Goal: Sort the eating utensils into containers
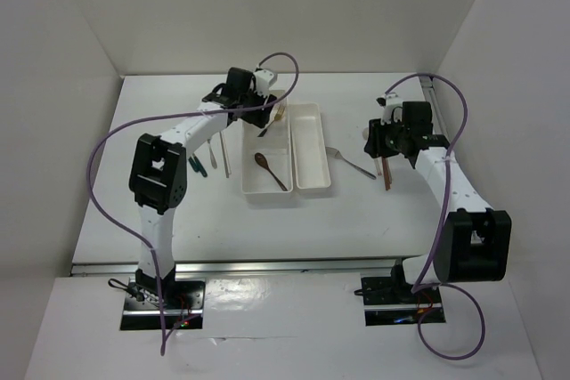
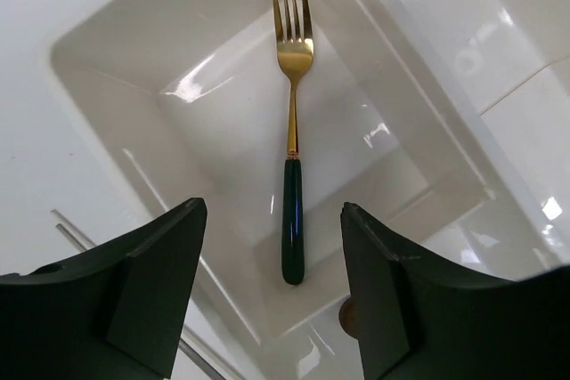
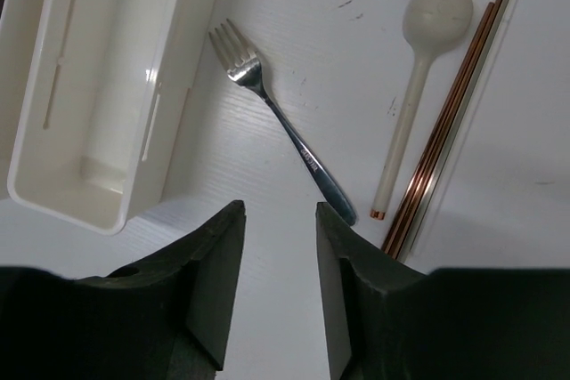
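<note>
Left fingers: spread wide, empty, over wide tray.
Gold fork: flat in its compartment, ends against walls.
Right fingers: parted, empty, over open surface near white spoon.

The left arm and right arm share white links and boxy black joint housings. A purple cable loops along each. Black base plates carry small coloured wires. The fingers are dark, matte, angular wedges.
</note>
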Action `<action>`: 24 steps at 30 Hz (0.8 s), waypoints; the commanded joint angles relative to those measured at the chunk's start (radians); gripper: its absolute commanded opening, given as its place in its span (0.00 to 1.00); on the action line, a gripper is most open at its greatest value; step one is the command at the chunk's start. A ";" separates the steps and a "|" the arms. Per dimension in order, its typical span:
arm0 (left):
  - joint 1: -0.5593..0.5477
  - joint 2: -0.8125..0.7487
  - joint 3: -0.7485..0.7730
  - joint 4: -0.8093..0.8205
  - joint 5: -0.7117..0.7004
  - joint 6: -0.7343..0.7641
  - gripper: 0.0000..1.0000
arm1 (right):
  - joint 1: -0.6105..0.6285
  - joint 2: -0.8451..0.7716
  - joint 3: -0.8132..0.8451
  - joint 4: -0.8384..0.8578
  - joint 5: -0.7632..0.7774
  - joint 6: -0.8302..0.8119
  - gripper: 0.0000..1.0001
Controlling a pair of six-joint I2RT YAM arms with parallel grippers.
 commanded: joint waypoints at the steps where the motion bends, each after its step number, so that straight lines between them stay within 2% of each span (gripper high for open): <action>1: -0.001 -0.151 0.075 0.012 -0.019 -0.050 0.75 | -0.008 0.029 0.001 0.088 -0.012 0.005 0.44; 7: -0.001 -0.286 0.093 -0.058 -0.010 -0.073 0.75 | -0.008 0.081 -0.033 0.142 -0.012 -0.079 0.38; 12: 0.031 -0.404 0.034 -0.120 -0.022 -0.085 0.75 | 0.031 0.090 -0.115 0.188 -0.041 -0.271 0.38; 17: 0.096 -0.505 -0.065 -0.155 -0.022 -0.085 0.75 | 0.095 0.103 -0.155 0.214 -0.061 -0.417 0.50; 18: 0.106 -0.516 -0.093 -0.155 -0.013 -0.074 0.78 | 0.104 0.118 -0.155 0.229 -0.048 -0.429 0.51; 21: 0.151 -0.559 -0.147 -0.178 -0.013 -0.074 0.84 | 0.114 0.167 -0.155 0.268 -0.039 -0.441 0.52; 24: 0.192 -0.600 -0.192 -0.201 -0.013 -0.065 0.85 | 0.114 0.262 -0.071 0.278 -0.048 -0.441 0.54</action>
